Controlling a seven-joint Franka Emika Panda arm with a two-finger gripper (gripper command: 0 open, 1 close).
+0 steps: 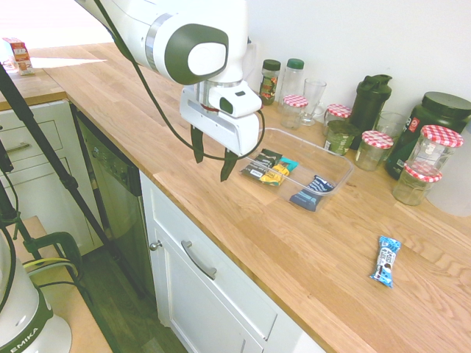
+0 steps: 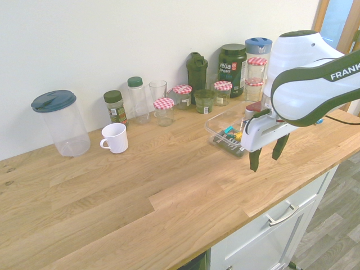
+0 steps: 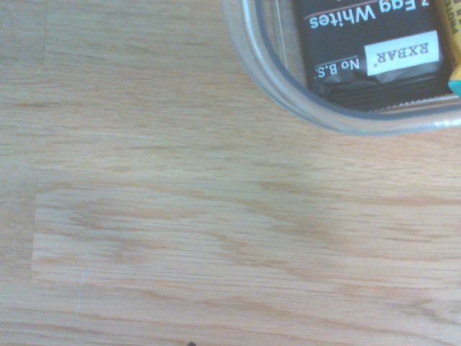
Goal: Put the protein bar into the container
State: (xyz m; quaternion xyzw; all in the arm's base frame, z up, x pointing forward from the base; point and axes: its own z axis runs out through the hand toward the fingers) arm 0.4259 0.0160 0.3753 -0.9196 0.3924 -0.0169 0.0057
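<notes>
One bar to fetch: the protein bar (image 1: 385, 260) lies flat on the counter (image 1: 294, 250), well apart from me and from the container (image 1: 340, 163); the second exterior view does not show it.
My gripper (image 1: 212, 156): fingers spread wide, nothing between them, hanging above bare wood just beside the container's near end.
Container contents: a black bar (image 3: 374, 54), a yellow and teal one (image 1: 280, 171) and a dark navy bar (image 1: 313, 193) already lie inside.
Risk, wrong pick: I am far nearer those wrapped bars than my target, so drifting over the tub and dropping there could grab the wrong thing.
Risk, collision: the tub's thin clear rim sits close by; a sideways move at low height could shove it toward the jars (image 1: 427, 163).
Risk, grasp: a slim, slick wrapper lying flat may slide or crumple if I close off-centre.
</notes>
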